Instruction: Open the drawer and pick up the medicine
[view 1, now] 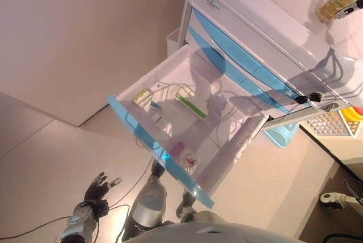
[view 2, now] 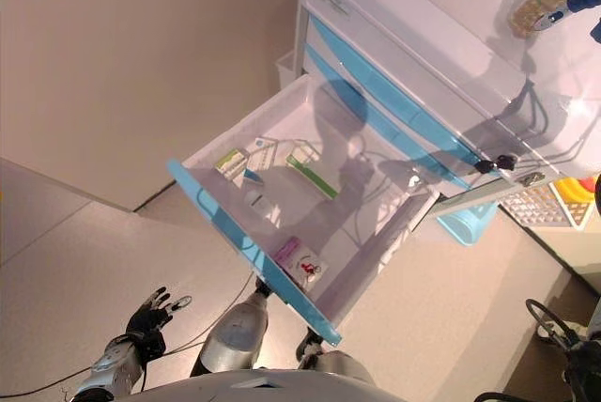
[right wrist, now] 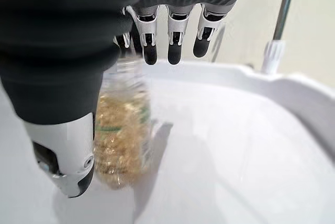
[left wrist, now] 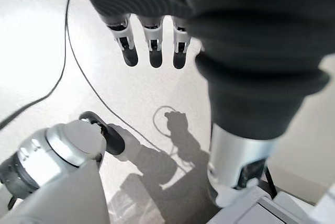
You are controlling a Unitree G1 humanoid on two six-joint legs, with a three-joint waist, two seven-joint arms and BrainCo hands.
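The cart's drawer (view 1: 159, 151), white with a blue front, stands pulled far out. Several medicine packs lie in it: a green-and-white box (view 1: 142, 96), a long green box (view 1: 190, 106) and a pink packet (view 1: 177, 149). A clear medicine bottle (view 1: 334, 4) of golden pills is on the cart's white top, upright on it in the right wrist view, where the bottle (right wrist: 123, 135) sits between thumb and fingers. My right hand (right wrist: 52, 51) is at the bottle with its fingers (right wrist: 175, 51) straight. My left hand (view 1: 96, 189) hangs low over the floor, apart from the drawer, fingers straight.
Closed blue-fronted drawers (view 1: 238, 55) sit above the open one, with keys (view 1: 309, 98) hanging at the cart's side. A light blue bin (view 1: 282, 134) hangs below them and a white bin (view 1: 173, 41) is on the cart's far side. A white basket with colourful things in it stands at the right. A wall (view 1: 85, 38) lies left.
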